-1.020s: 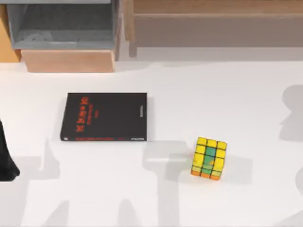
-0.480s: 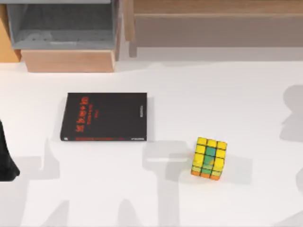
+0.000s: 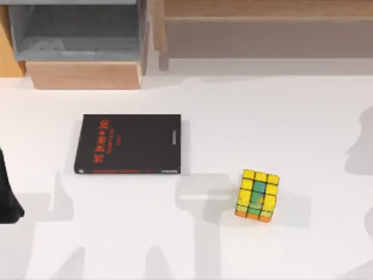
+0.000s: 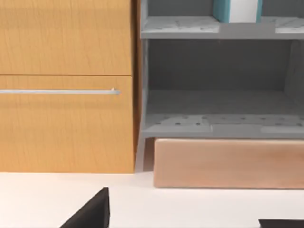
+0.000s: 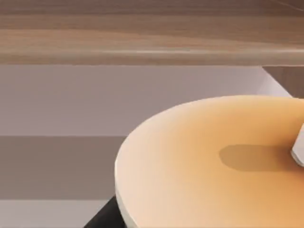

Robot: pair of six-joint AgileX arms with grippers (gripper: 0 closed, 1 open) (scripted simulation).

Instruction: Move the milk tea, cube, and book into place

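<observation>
2 task objects lie on the white table [image 3: 291, 116] in the top view. The book [image 3: 128, 144] rests flat left of centre, black cover up with red lettering, its long axis running left to right and its spine edge toward the near side. The cube [image 3: 257, 195], a 3x3 puzzle with yellow, green and orange squares in a black grid, sits well apart from it toward the right, slightly rotated against the table edges. Nothing stands between the 2. Behind the book, at the far left, is a grey shelf unit [image 3: 76, 29] over a pale wooden block [image 3: 84, 74]; a long wooden ledge [image 3: 268, 23] spans the far right. The left arm [image 3: 9, 198] appears as a dark form at the left edge, parked.

Left wrist view: an orange-toned wooden cabinet [image 4: 66, 85] with a thin metal handle [image 4: 59, 92] adjoins the grey shelf unit [image 4: 218, 118], whose upper shelf carries a teal and white item [image 4: 237, 9]. Dark parts of the left gripper [image 4: 180, 223] sit at the frame's lower edge; whether it is open or closed cannot be told.

Right wrist view: the round, smooth tan top of the milk tea lies before a wooden ledge [image 5: 142, 42]. The right gripper's state cannot be told.
</observation>
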